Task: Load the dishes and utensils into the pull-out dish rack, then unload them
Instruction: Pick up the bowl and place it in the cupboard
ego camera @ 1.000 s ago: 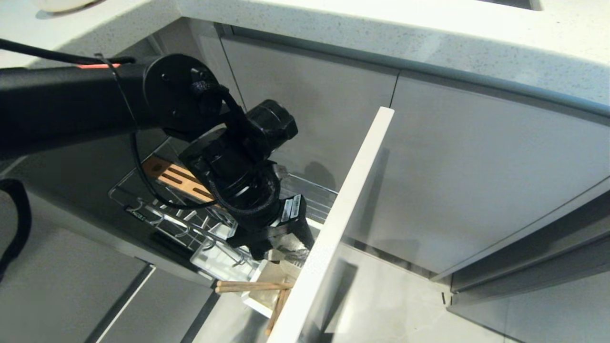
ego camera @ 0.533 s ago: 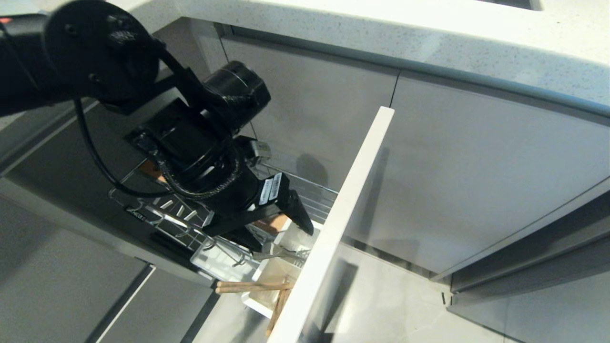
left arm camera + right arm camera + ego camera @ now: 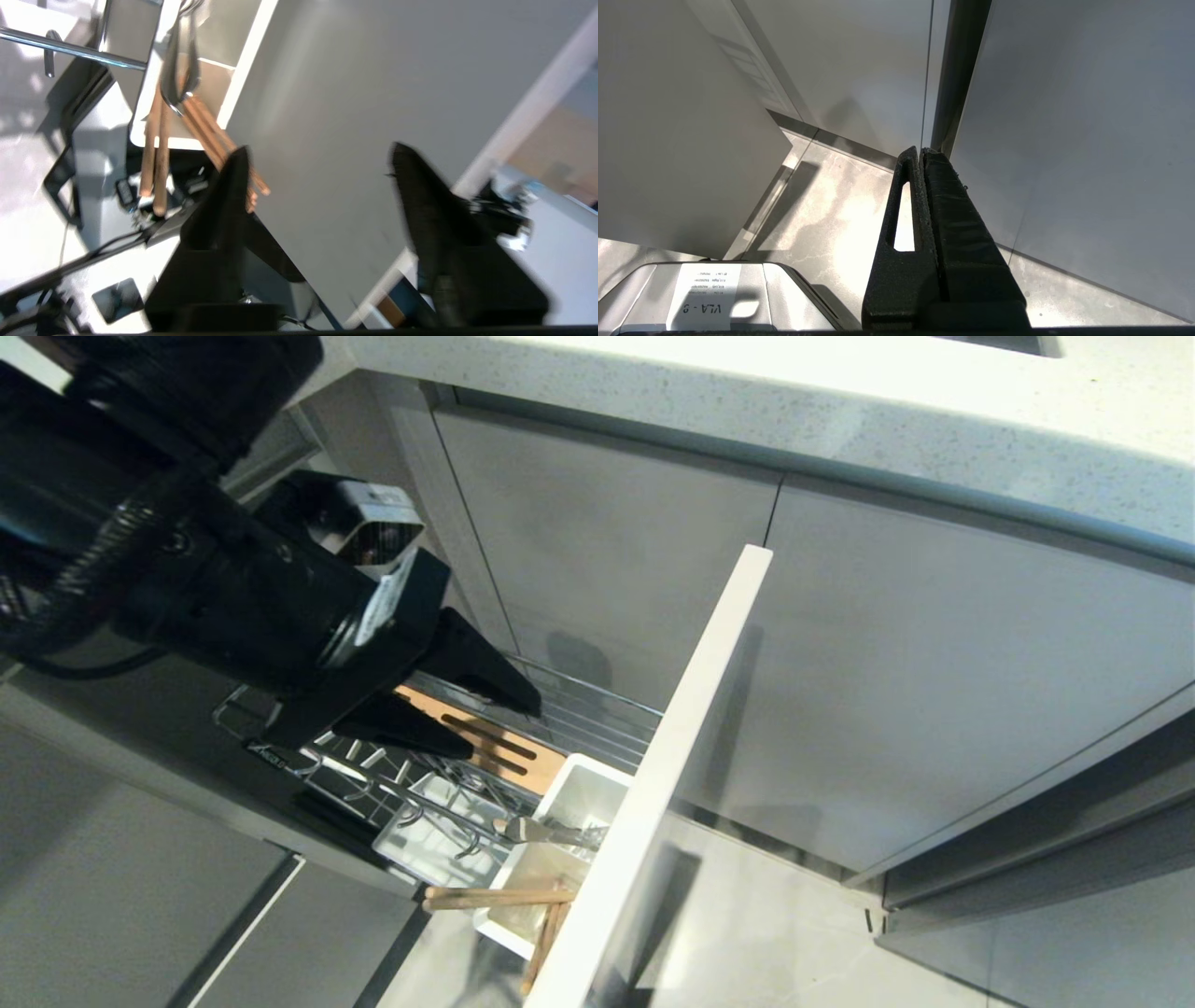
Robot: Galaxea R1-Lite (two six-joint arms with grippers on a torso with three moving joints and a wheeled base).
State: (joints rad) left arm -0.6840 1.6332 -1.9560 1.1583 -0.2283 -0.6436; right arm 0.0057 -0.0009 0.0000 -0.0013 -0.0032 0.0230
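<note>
The pull-out dish rack (image 3: 597, 719) stands drawn out below our left gripper (image 3: 504, 723), whose jaws gape with nothing between them, hovering over the wooden strip (image 3: 495, 747). Just beyond its fingertips the spoon (image 3: 551, 833) and the chopsticks (image 3: 495, 898) lie across the white caddy (image 3: 579, 793) (both look loaded). Our right gripper (image 3: 921, 154) hangs pressed together, well away by the cabinet doors (image 3: 1064, 140). For the next dish, we judge it best to lift straight clear of the wires first.
</note>
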